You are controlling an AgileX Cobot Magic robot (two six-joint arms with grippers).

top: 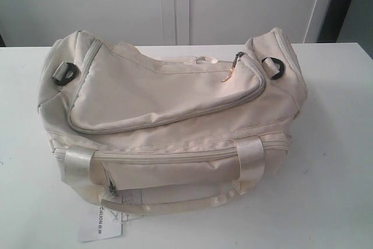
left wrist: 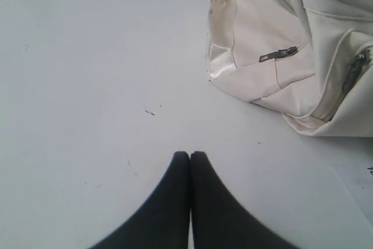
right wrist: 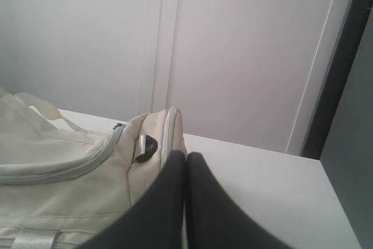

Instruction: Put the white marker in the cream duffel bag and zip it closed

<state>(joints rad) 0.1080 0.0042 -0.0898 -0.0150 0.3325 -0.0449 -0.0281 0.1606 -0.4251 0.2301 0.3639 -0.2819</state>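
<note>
The cream duffel bag (top: 175, 121) lies on the white table (top: 332, 161), its grey zippers drawn shut, with a white paper tag (top: 102, 224) at its front. In the left wrist view the bag (left wrist: 274, 51) lies off to one side, and my left gripper (left wrist: 190, 154) is shut and empty over bare table. In the right wrist view my right gripper (right wrist: 186, 154) is shut and empty beside the bag's end (right wrist: 87, 179), near a black strap ring (right wrist: 147, 147). The white marker is out of view. Neither gripper shows in the exterior view.
The table ends at a pale wall with cabinet doors (top: 180, 4) behind the bag. A dark upright panel (top: 341, 4) stands at the back right. Bare table surface (left wrist: 87, 86) spreads beside the left gripper.
</note>
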